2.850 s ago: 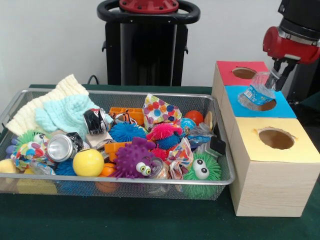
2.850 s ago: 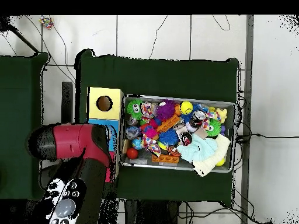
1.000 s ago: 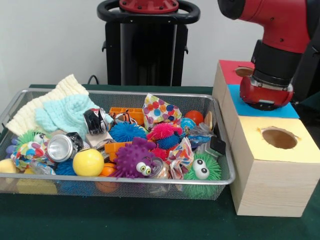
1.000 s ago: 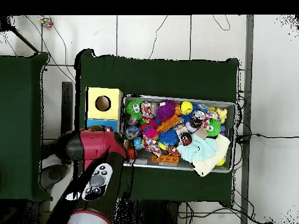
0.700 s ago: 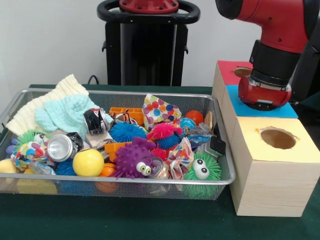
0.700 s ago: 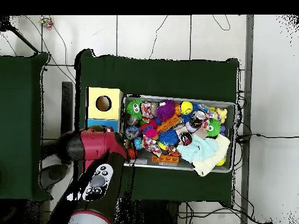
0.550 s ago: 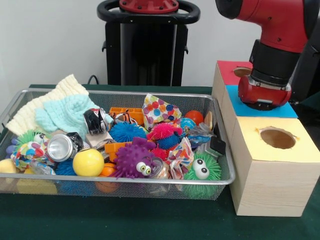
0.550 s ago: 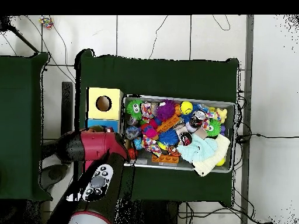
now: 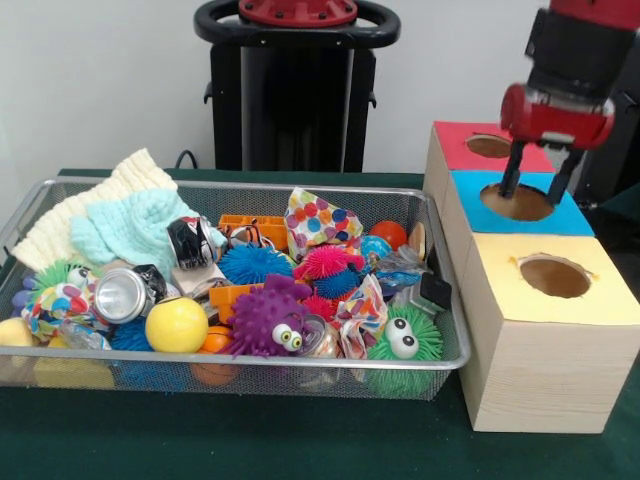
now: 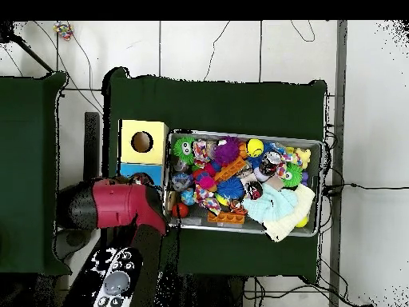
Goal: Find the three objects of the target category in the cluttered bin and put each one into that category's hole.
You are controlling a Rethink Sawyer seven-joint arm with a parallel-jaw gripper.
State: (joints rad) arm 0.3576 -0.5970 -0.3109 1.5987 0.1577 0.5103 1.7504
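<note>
My gripper [image 9: 531, 192] hangs just above the round hole [image 9: 518, 203] in the blue-topped box [image 9: 575, 218]. It is open, and nothing sits between its two dark fingers [image 9: 511, 170]. The wire bin [image 9: 240, 355] is left of the boxes, full of mixed items. Among them are a crushed silver can [image 9: 122, 295] at the front left and a dark crushed can [image 9: 190, 241] behind it. In the overhead view the red arm [image 10: 112, 206] hides the gripper and most of the blue box [image 10: 130, 169].
A red-topped box [image 9: 455, 140] stands behind the blue one and a yellow-topped box [image 9: 560, 330] in front, each with a hole. The bin also holds spiky balls, a yellow ball [image 9: 176, 324], knitted cloths [image 9: 120, 225] and orange blocks [image 9: 255, 228].
Earlier my gripper held a clear plastic bottle over the blue hole, then sank low onto it. Now it has risen, open and empty; the bottle is out of sight.
</note>
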